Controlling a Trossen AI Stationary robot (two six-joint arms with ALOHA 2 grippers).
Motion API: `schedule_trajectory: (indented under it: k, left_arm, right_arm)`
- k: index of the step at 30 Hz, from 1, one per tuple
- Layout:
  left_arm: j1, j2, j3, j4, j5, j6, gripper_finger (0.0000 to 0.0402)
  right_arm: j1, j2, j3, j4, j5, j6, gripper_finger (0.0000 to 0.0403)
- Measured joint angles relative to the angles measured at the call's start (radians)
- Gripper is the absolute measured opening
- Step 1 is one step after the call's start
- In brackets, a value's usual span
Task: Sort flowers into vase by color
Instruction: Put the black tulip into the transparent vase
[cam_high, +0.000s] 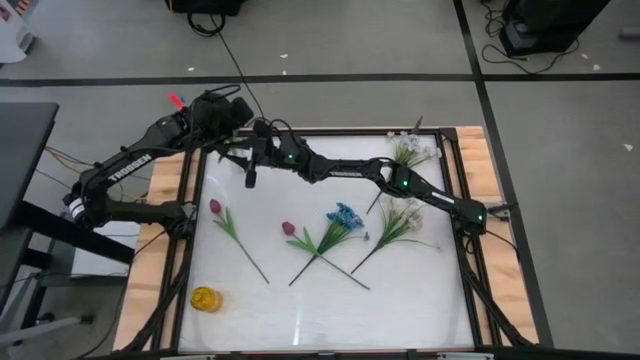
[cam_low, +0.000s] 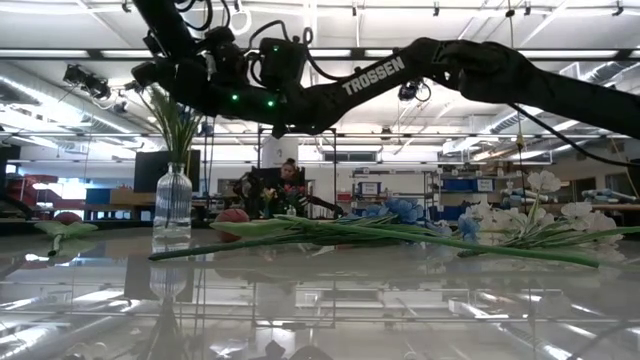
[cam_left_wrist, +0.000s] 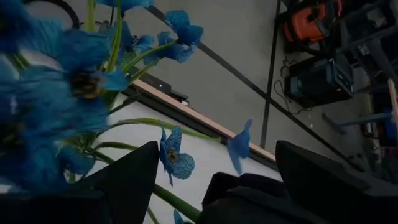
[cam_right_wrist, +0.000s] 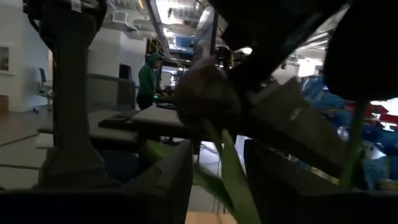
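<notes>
1. Left hand: left of and beyond the landmark, the blue-bloomed artificial flower lying mid-worktop. Its fingers are spread wide and grip nothing. A cluster of upright blue blooms stands right before it.
2. Small yellow round object: far left of the landmark, toward the near edge.
3. Clear ribbed glass vase: left of the landmark, with green stems standing in it.
4. Pink tulip bud on a thin green stem: lying left of the landmark.
5. Right hand: left of and beyond the landmark, fingers closing on the green stem of a dark-budded flower.
6. Magenta tulip bud: just left of the landmark.
7. White wispy sprays: just right of the landmark; a second white spray lies beyond them.
</notes>
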Motion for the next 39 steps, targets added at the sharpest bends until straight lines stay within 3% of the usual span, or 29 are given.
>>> schedule_trajectory:
  k: [4,9,11,15,23,27,32,39]
  left_arm:
    - [0.0,-0.001,0.0,0.003,0.008,0.012,0.0329]
    - [0.0,-0.001,0.0,0.0,0.013,0.014,0.0329]
    - [0.0,-0.001,0.0,0.0,0.015,0.015,0.0329]
    - [0.0,-0.001,0.0,0.0,0.036,0.042,0.0329]
    - [0.001,-0.009,0.0,0.021,0.043,0.434,0.0329]
    - [0.0,-0.008,0.0,0.018,0.032,0.551,0.0329]
    - [0.002,-0.009,0.001,0.013,-0.033,0.635,0.033]
    - [0.0,-0.01,0.001,0.008,-0.038,0.65,0.0342]
  right_arm:
    - [0.006,0.0,0.0,-0.001,0.015,0.0,0.013]
    - [0.006,-0.001,0.0,-0.016,0.021,0.001,0.0033]
    - [0.006,-0.001,0.0,-0.015,0.022,0.001,0.0013]
    - [0.006,-0.001,0.0,-0.018,0.032,0.006,0.0021]
    - [0.014,-0.005,0.002,-0.087,0.018,0.0,0.0007]
    - [0.022,-0.005,0.003,-0.112,0.003,-0.03,0.0004]
    - [0.029,-0.007,0.002,-0.16,-0.065,-0.043,0.0002]
    - [0.034,-0.001,-0.001,-0.18,-0.053,-0.051,0.0002]
